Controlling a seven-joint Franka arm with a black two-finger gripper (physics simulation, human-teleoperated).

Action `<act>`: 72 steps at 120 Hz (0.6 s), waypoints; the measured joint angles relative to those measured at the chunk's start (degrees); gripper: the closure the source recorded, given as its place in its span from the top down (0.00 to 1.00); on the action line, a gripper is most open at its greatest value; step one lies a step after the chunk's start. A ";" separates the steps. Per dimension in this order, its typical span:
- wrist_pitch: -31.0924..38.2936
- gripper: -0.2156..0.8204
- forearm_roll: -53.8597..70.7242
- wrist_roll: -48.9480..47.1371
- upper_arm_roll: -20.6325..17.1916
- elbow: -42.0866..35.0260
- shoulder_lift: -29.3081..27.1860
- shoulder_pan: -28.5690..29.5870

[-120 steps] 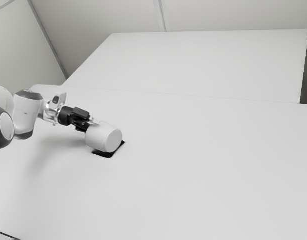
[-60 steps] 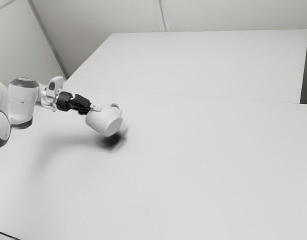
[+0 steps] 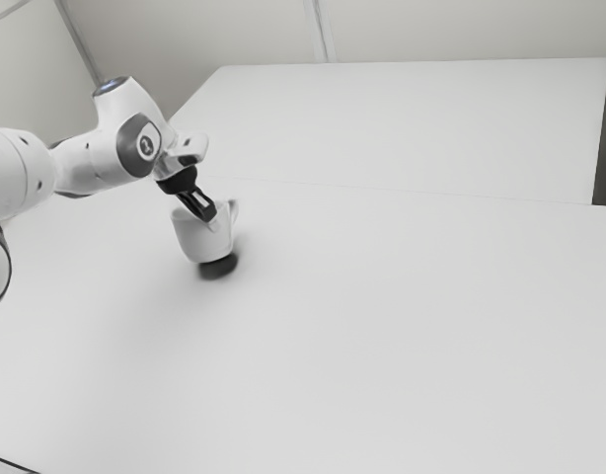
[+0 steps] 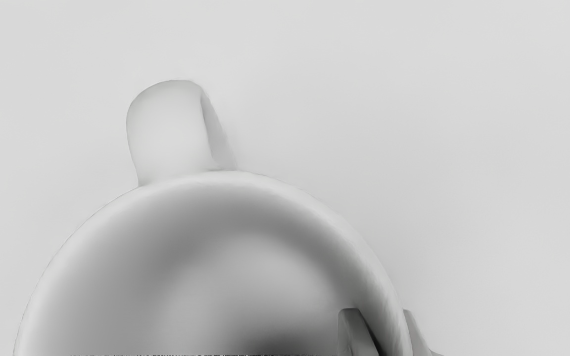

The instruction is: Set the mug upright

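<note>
In the exterior view my gripper (image 3: 213,223) points steeply down, shut on the rim wall of the white mug (image 3: 196,240). The mug hangs nearly upright, slightly tilted, with its opening up and its handle toward the exterior view's right. A dark shadow lies below its base. Looking into the mug (image 4: 186,291) in the wrist view, I see one finger of my gripper (image 4: 381,331) inside the wall and the other outside it. The handle stands out from the rim, clear of both fingers.
A wide pale table (image 3: 402,326) spreads around the mug. Behind it is another pale flat surface (image 3: 402,128), with walls beyond. A thin dark edge crosses the exterior view's lower left corner.
The mug, first lying on its side and then lifted while tilted, has swung to nearly upright in my grip. My hand has turned from almost level to pointing down, and the arm has risen.
</note>
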 joint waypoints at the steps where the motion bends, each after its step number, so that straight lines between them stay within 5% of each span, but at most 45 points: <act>1: 1.13 0.07 0.26 -0.42 0.00 -1.00 -0.32 -0.10; 19: 16.37 0.05 3.09 -7.51 -0.05 -11.35 -3.73 -0.99; 43: 25.70 0.04 4.04 -15.51 -0.22 -17.20 -5.02 -2.01; 72: 28.78 0.51 3.72 -21.73 -0.43 -18.54 -5.87 -2.47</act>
